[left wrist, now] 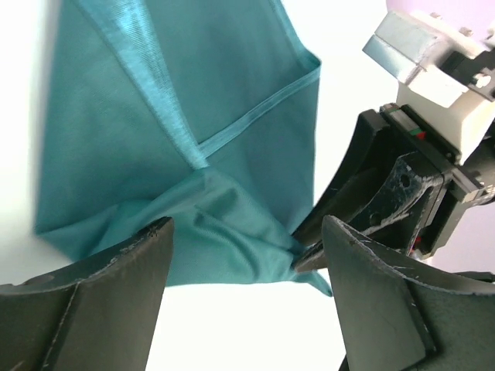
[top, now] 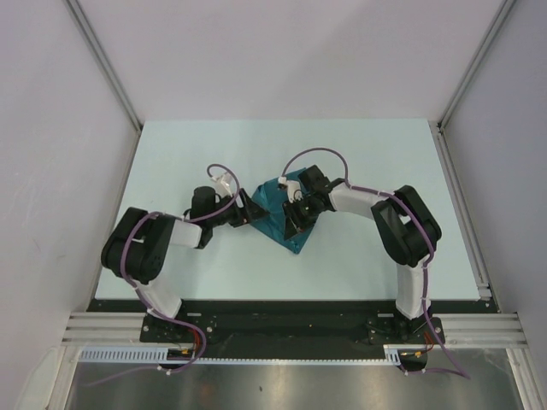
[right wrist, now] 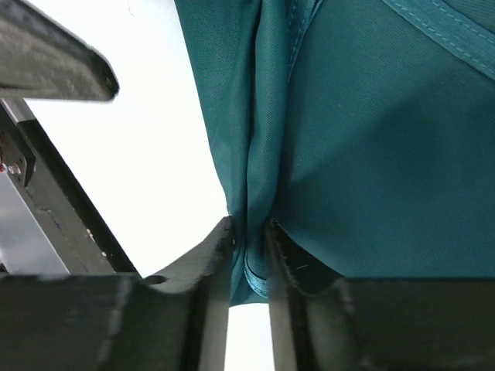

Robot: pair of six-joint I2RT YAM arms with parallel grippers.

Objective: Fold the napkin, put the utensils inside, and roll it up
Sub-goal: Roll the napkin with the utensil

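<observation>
Pale mint table [top: 359, 154] across the middle of the top view, boxed in by pale walls [top: 51, 128] at 9, 12 and 3 o'clock, with a black and metal rail [top: 291, 329] along 6 o'clock.

Left arm [top: 141, 248] bolted at about 7 o'clock, elbow out toward 9, forearm reaching in toward the centre. Right arm [top: 408, 226] bolted at about 5 o'clock, elbow out toward 3, forearm likewise reaching in toward the centre. Purple cables [top: 224, 167] looping over both.

Teal napkin [top: 272, 203] lying on the table near its centre, between the two wrists. Folded over into a small uneven wedge, wider toward 12 o'clock and tapering to a point at 6. Seen from the left wrist, several layers stacked, with a stitched hem [left wrist: 255, 112] crossing the upper layer on a slant and looser rumpled cloth below it toward 6 o'clock.

Left gripper [top: 245, 213] at the napkin's 9 o'clock edge, jaws spread wide, gripping nothing. In its own view, both black fingers [left wrist: 124, 286] standing apart, with the cloth's lower fold and bare table showing in the gap. Cannot tell whether touching the cloth.

Right gripper [top: 296, 219] over the napkin from 3 o'clock, clamped on the napkin. In its own view, a raised ridge of teal cloth pinched in the narrow slot between the two dark fingertips [right wrist: 201, 263], with more cloth spreading away toward 12 and 3 o'clock. From the left wrist, the same tips nipping the napkin's corner at about 4 o'clock of that view.
</observation>
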